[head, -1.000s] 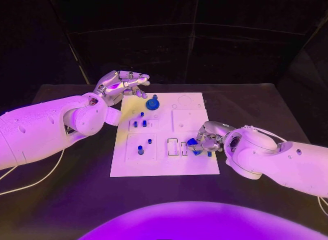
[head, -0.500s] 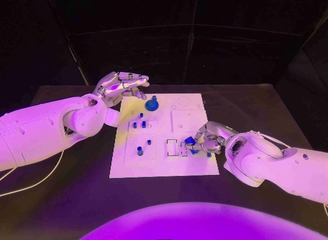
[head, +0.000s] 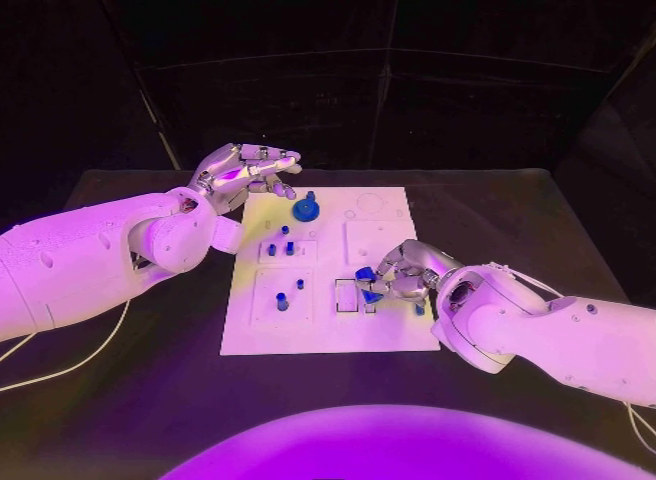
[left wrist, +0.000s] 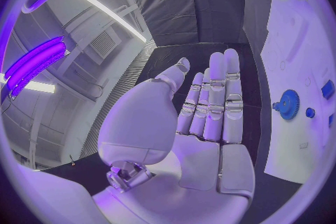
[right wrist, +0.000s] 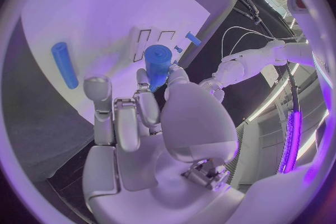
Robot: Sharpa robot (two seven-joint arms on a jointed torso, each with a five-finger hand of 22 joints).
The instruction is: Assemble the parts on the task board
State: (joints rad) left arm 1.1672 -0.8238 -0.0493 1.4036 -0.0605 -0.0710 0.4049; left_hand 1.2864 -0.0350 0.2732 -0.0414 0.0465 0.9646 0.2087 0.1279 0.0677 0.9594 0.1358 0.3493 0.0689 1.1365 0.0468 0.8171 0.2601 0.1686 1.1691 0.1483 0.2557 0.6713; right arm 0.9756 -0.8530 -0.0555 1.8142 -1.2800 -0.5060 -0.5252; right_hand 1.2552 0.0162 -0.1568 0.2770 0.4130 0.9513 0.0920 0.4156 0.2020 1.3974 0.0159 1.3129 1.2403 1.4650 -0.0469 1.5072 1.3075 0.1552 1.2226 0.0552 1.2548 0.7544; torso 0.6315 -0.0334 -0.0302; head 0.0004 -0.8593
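Right robot hand [head: 400,272] low over the near right part of the task board [head: 387,335], pinching a blue cylindrical part [right wrist: 158,65] above the rectangular slots [head: 346,294], presumably to seat it there. Left robot hand [head: 246,168] raised off the board's far left corner, fingers apart and grasping nothing, likely parked clear. Blue gear [head: 307,208] already standing on the board; another blue part [right wrist: 64,65] standing beside it on the board.

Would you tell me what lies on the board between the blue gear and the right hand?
In the head view, bare white task board with only faint outlined recesses lies between the blue gear and the right hand, which holds a blue part.
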